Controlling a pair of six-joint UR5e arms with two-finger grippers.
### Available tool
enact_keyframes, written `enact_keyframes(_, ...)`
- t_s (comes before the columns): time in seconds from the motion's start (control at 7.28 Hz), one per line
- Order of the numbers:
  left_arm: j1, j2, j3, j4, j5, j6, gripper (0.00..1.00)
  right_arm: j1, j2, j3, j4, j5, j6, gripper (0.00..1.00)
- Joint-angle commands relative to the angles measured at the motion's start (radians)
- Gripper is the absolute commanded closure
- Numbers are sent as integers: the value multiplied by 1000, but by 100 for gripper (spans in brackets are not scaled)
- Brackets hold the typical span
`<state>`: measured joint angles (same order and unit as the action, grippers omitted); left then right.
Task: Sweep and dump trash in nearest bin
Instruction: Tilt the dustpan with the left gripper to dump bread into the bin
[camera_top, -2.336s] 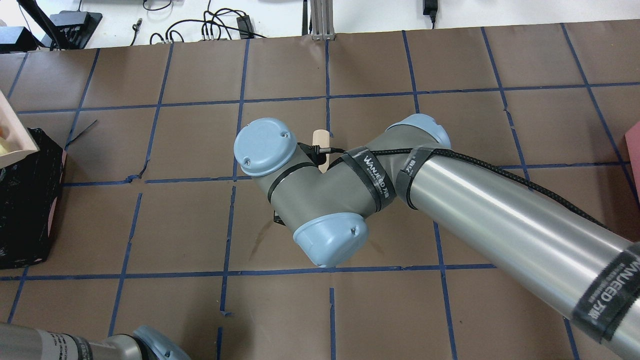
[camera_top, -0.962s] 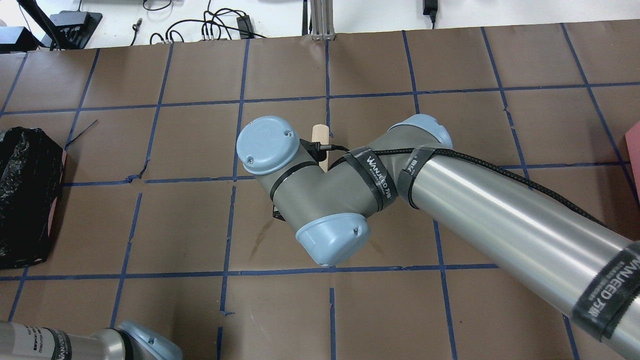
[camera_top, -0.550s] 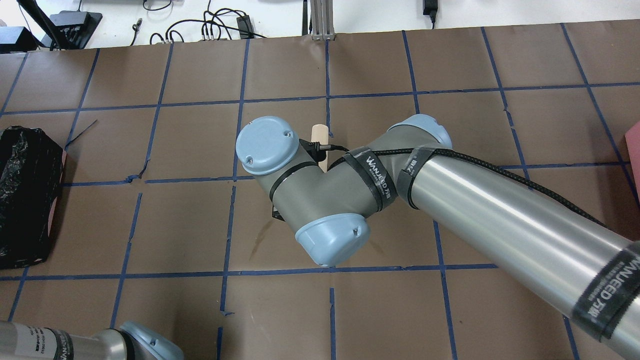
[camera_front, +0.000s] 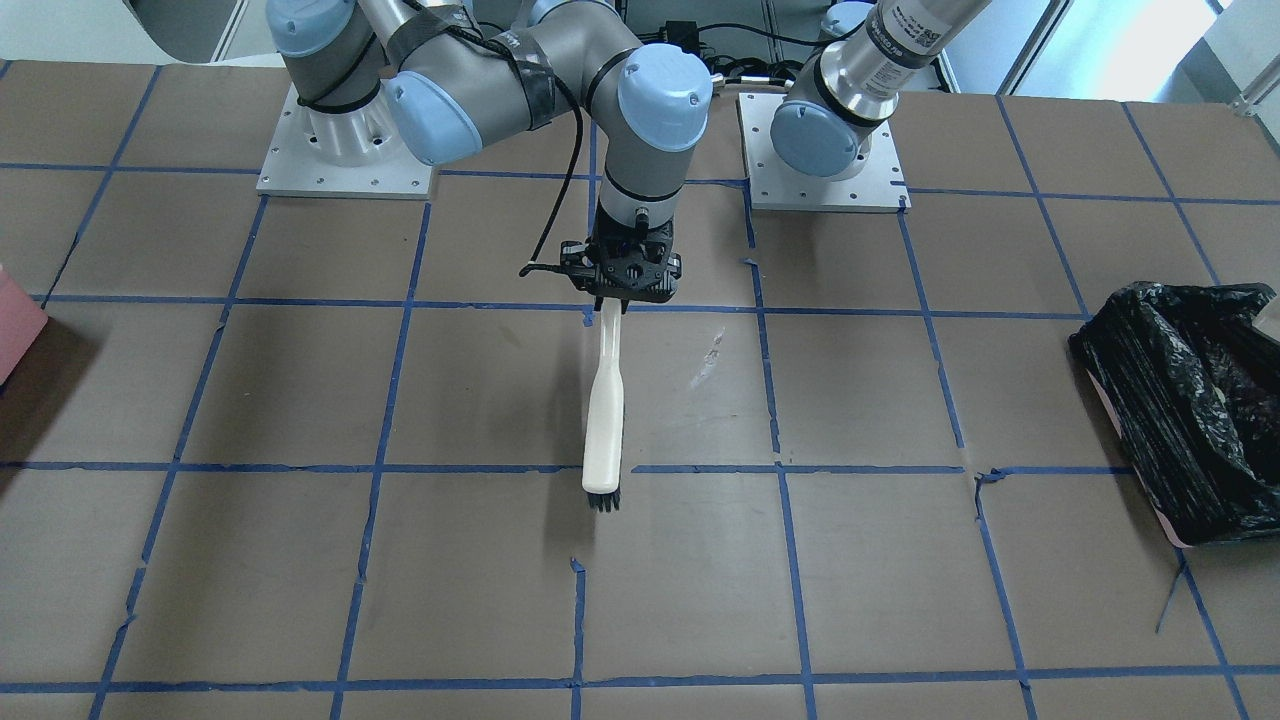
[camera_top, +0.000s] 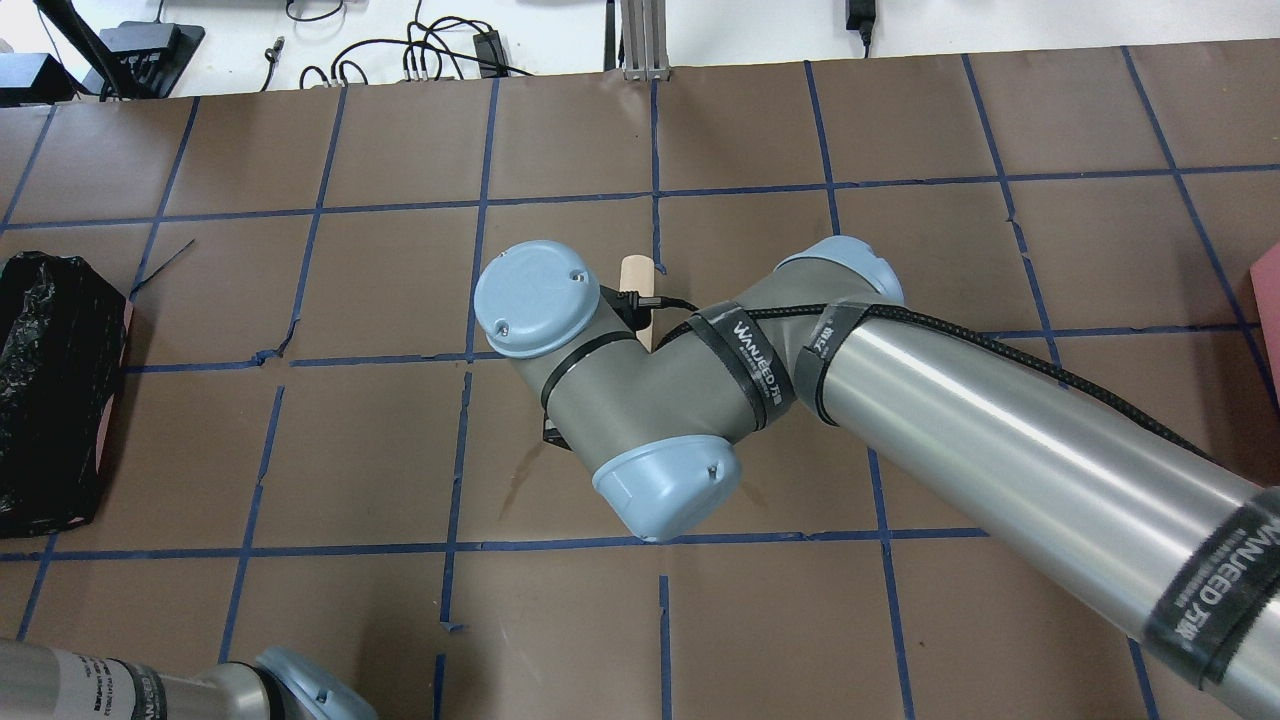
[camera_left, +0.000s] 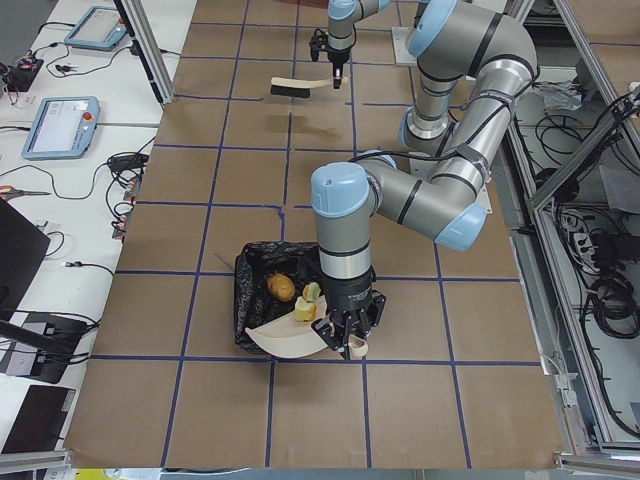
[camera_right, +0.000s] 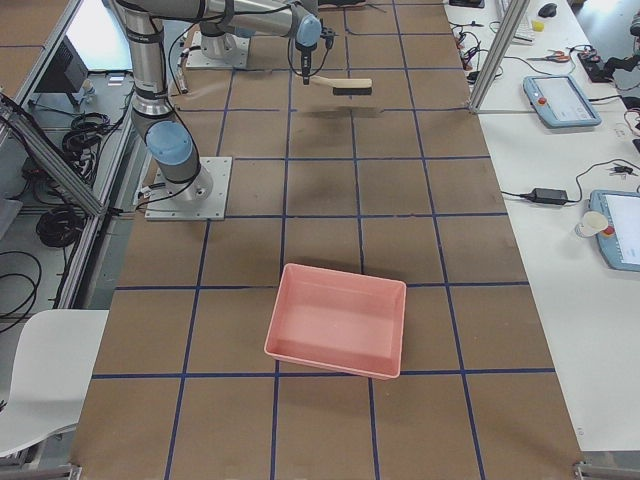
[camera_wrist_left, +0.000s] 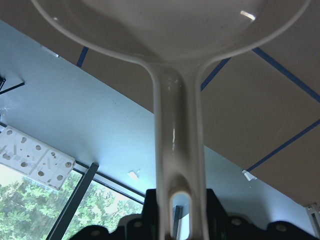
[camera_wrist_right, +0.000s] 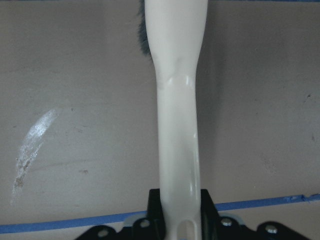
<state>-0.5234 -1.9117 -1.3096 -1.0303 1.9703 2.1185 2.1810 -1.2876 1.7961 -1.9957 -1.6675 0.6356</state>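
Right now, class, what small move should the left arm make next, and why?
Probably shift the dustpan over the bin and tip it. The left gripper holds it at the bin's near edge in the left side view, and the trash appears to sit on the pan, not yet dumped.

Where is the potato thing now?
In the exterior left view, the potato-shaped lump shows over the black-bagged bin, beside the tilted dustpan in the left gripper.

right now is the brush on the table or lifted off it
Lifted: the right gripper holds the brush level by its handle, its shadow cast apart on the table.
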Motion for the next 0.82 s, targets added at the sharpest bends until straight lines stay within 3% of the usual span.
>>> enact_keyframes(0.0, -24, 16, -55, 90, 51, 40, 100, 8, -2, 44, -15, -9, -4, 95)
enact_keyframes(0.27, -33, 17, -74, 169, 61, 84, 100, 22, -4, 69, -20, -15, 22, 94)
enact_keyframes(0.69, -47, 22, -71, 179, 90, 86, 100, 42, -15, 112, -23, -18, 27, 94)
